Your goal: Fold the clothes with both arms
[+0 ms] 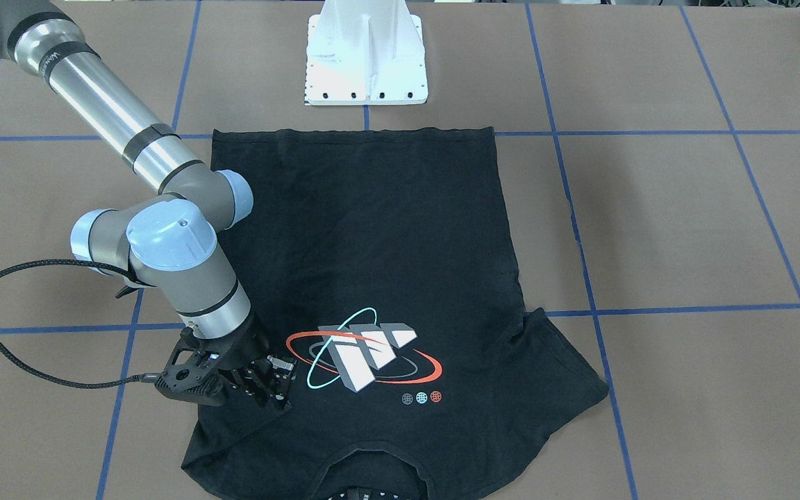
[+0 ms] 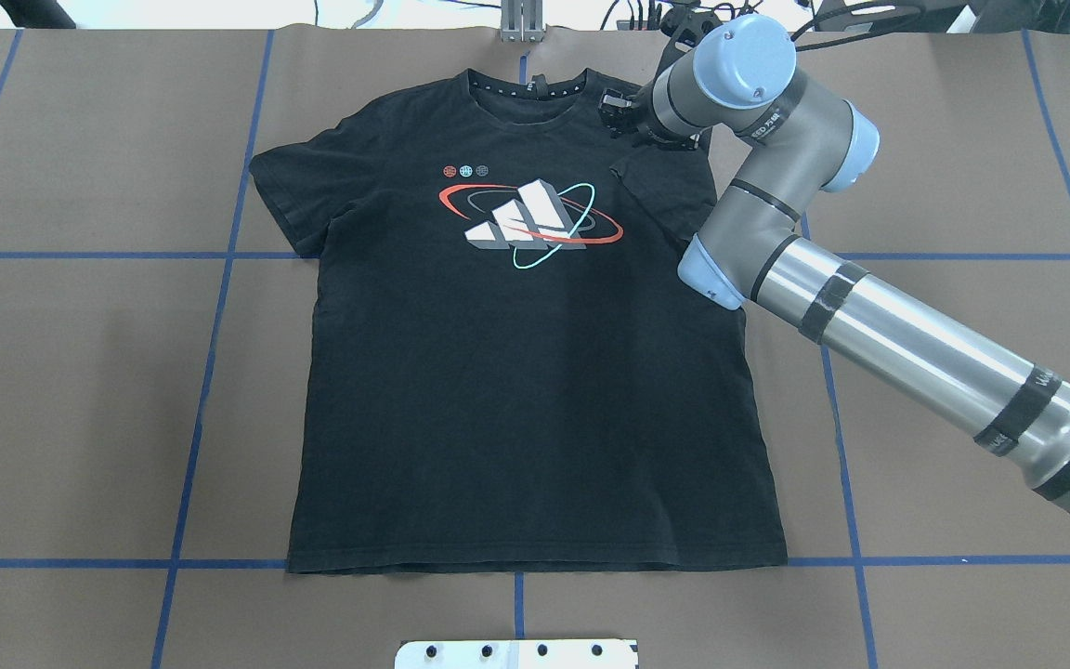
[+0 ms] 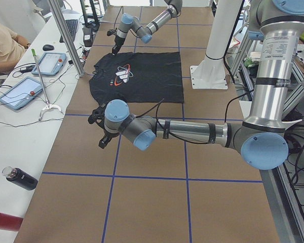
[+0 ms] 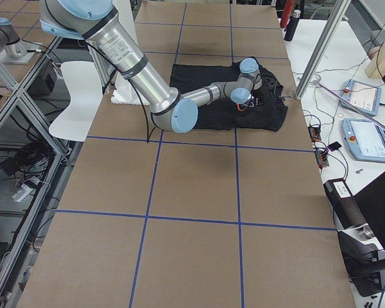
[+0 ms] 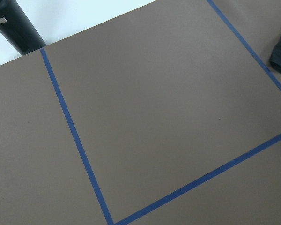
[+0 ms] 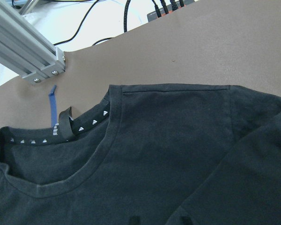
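The black T-shirt (image 2: pixel 516 372) lies flat on the table, logo (image 2: pixel 526 218) up and collar (image 6: pixel 84 178) at the far edge. Its sleeve on the robot's right is folded inward onto the chest (image 2: pixel 656 186); the other sleeve (image 2: pixel 280 181) lies spread out. My right gripper (image 2: pixel 617 110) hovers low over the shoulder beside the collar, also in the front-facing view (image 1: pixel 271 385). Its fingertips (image 6: pixel 133 219) stand apart with nothing between them. My left gripper (image 3: pixel 102 129) hangs over bare table off the shirt's left side; I cannot tell whether it is open or shut.
The white pedestal base (image 1: pixel 365 55) stands at the shirt's hem side. An aluminium post (image 6: pixel 28 51) rises just beyond the collar. A black bottle (image 5: pixel 14 28) and tablets (image 3: pixel 17 93) lie on the operators' side table. Blue tape lines (image 5: pixel 70 122) grid the brown table.
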`<state>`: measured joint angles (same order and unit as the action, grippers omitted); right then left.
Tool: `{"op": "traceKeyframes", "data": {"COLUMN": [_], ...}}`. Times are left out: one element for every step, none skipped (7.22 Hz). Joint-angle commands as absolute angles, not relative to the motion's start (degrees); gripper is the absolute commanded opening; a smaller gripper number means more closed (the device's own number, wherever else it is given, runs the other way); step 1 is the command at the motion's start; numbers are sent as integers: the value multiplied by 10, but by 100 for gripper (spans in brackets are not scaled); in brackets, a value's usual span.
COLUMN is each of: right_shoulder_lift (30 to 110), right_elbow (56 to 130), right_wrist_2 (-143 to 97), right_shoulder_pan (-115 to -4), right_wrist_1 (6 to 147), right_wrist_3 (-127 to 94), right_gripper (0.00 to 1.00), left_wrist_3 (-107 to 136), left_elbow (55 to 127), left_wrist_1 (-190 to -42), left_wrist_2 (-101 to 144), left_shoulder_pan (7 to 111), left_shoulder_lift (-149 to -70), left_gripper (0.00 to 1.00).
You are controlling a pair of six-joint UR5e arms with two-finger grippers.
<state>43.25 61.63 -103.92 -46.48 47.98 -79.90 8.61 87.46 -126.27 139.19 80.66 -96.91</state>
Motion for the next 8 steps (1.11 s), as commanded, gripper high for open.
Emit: {"op": "traceKeyframes", "data": {"right_shoulder_lift": [489,521,573,626,665,687,693,694], "right_elbow": [722,796,879,941,987,1011,1012,1012], "right_wrist_2": [-1057,-1072,-1076,-1095,-1111,-1111,-1111,-1111], "right_shoulder_pan": [-466,-467,-459,-459,-461,-461,-461,-461], "right_wrist_1": [503,551,592,596,596,596,597,597], "right_wrist_3": [-806,-815,-835,-837,-837,-838,-838,-838], "right_gripper": [100,100,100,100,100,100,100,100], "left_wrist_3": [190,239,274,288,290,316,363,366], "left_elbow": [854,824,777,747,702,638,582,564], "left_wrist_1": [-1295,-1291,-1295,-1297,-1318,-1387,-1466,-1482], "left_wrist_2": [1385,1384,1353,1289,1271,1270,1266,1250], "left_shoulder_pan": [727,701,677,640,628,621,595,584], "left_shoulder_lift": [-1042,-1089,-1141,-1170,-1191,-1214,-1220,-1226], "left_gripper": [98,99,99,99,99,95,81,74]}}
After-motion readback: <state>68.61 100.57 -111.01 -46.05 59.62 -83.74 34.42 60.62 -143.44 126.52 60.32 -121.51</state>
